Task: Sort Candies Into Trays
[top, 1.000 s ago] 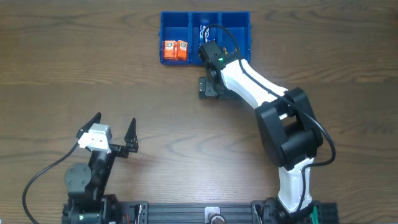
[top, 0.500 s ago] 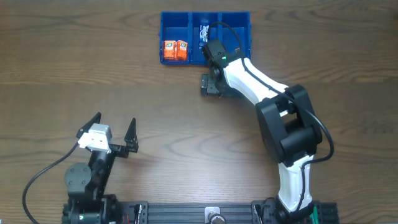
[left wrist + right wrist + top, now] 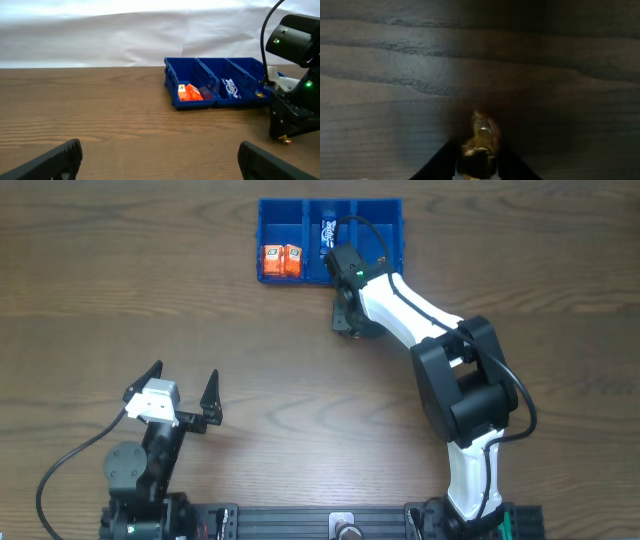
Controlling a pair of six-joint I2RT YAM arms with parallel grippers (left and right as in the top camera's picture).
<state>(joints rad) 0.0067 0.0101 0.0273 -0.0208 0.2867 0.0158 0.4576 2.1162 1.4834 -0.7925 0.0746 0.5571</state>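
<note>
Pinching a small gold-wrapped candy (image 3: 481, 134) in the right claw (image 3: 479, 167) near the blue tray (image 3: 285, 202), with the left claw (image 3: 185, 375) spread; likely light, crinkly, slippery, best held mid-body.

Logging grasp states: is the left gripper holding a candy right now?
No. The left gripper stands open over the table, with nothing between its fingers.
</note>
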